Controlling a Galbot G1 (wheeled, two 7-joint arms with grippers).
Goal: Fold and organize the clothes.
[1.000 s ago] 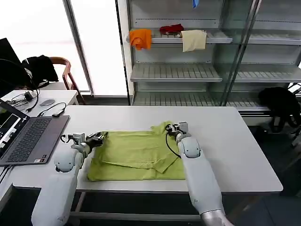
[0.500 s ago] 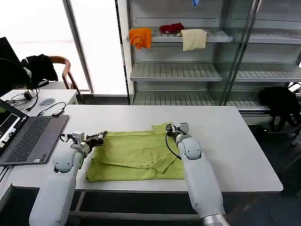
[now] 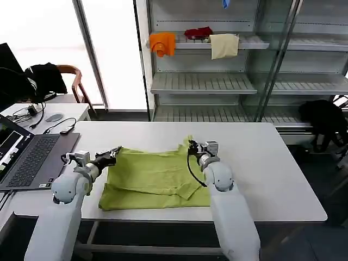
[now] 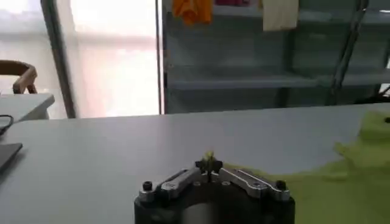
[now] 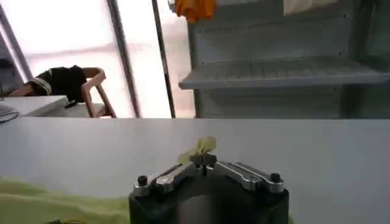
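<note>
The lime yellow-green T-shirt lies partly folded on the white table, near its front edge. My left gripper is shut on the shirt's far left corner; a tuft of green cloth pokes out between its pinched fingertips, and more of the shirt trails away behind. My right gripper is shut on the far right corner, lifted slightly off the table. A small fold of the shirt sticks out past its closed tips.
An open laptop lies on the table's left end, with cables and a mouse on a side desk. Metal shelving behind the table holds orange, red and cream cloths. A chair with a black garment stands back left.
Both grippers, still pinching the shirt's far corners, have risen. The far edge of the shirt has lifted with them.
</note>
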